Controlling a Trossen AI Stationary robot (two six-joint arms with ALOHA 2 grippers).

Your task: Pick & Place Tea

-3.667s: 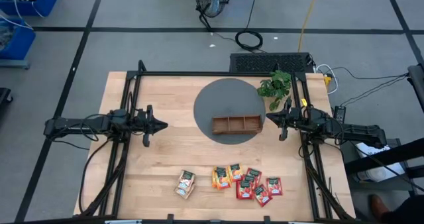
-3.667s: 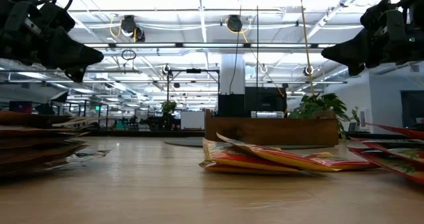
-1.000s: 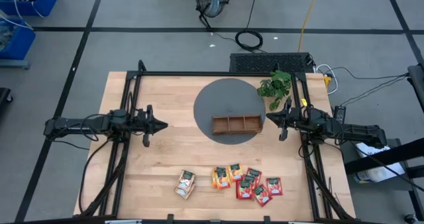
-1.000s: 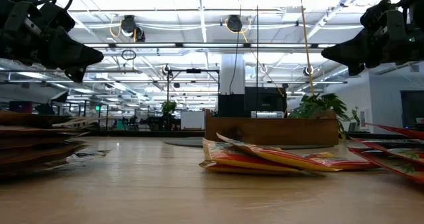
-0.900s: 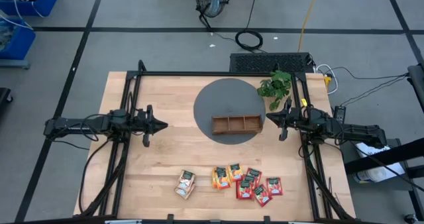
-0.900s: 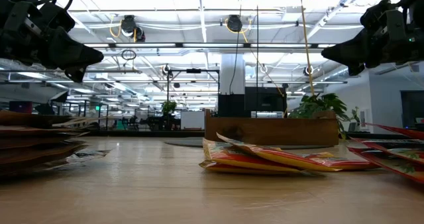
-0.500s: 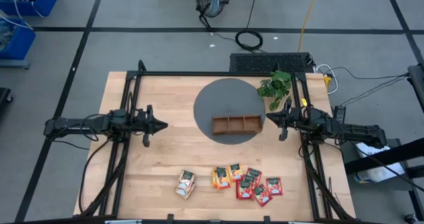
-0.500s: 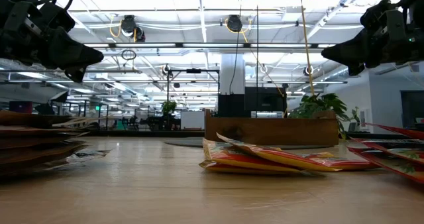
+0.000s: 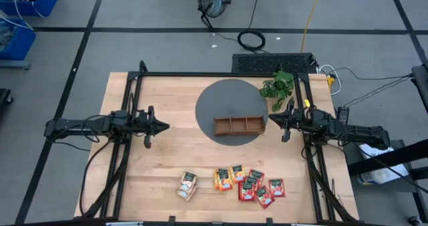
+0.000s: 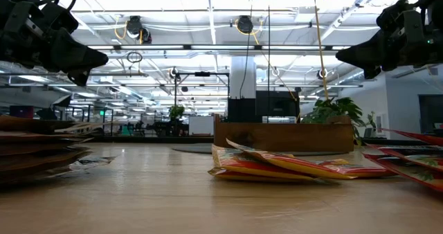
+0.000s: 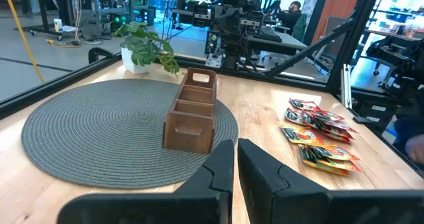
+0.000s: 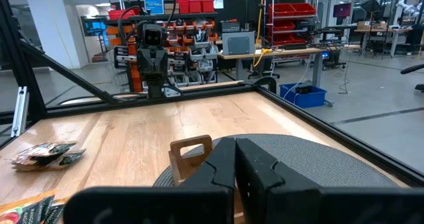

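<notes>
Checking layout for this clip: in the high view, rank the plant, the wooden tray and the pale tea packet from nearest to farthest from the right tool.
1. Plant, just behind the right tool, at the mat's edge.
2. Wooden tray, on the round mat, toward the table's middle.
3. Pale tea packet, near the front edge, leftmost of the packets.

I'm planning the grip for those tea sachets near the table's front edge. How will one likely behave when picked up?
The tea sachets look thin and flat, so probably light and somewhat floppy. They overlap in a loose pile, so pinching one may drag a neighbour. Their printed wrappers look glossy in the low view, so perhaps slippery.
</notes>
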